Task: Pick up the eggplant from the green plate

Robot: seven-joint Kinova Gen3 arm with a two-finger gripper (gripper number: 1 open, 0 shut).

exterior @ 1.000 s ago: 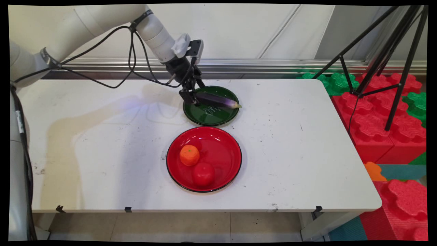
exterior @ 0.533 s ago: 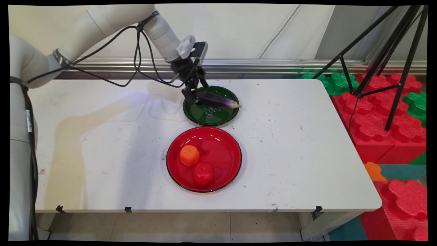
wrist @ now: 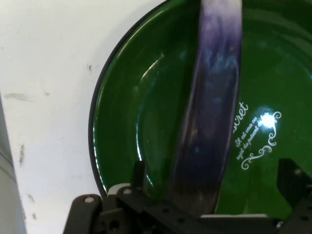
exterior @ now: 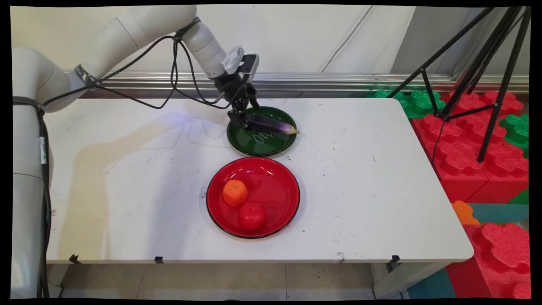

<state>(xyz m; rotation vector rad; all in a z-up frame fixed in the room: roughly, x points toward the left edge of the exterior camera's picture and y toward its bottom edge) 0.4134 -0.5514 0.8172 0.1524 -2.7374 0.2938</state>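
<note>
Here my gripper (exterior: pixel 242 120) is open around the dark end of the eggplant (exterior: pixel 271 124), which lies across the green plate (exterior: pixel 258 146) at the far side of the tabletop (exterior: pixel 381 190). Nearer the front, a red plate (exterior: pixel 279 186) holds an orange (exterior: pixel 235 192) touching a tomato (exterior: pixel 252 216).

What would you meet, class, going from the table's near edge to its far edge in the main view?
tomato → orange → green plate → eggplant, its far-left end at the gripper
</note>
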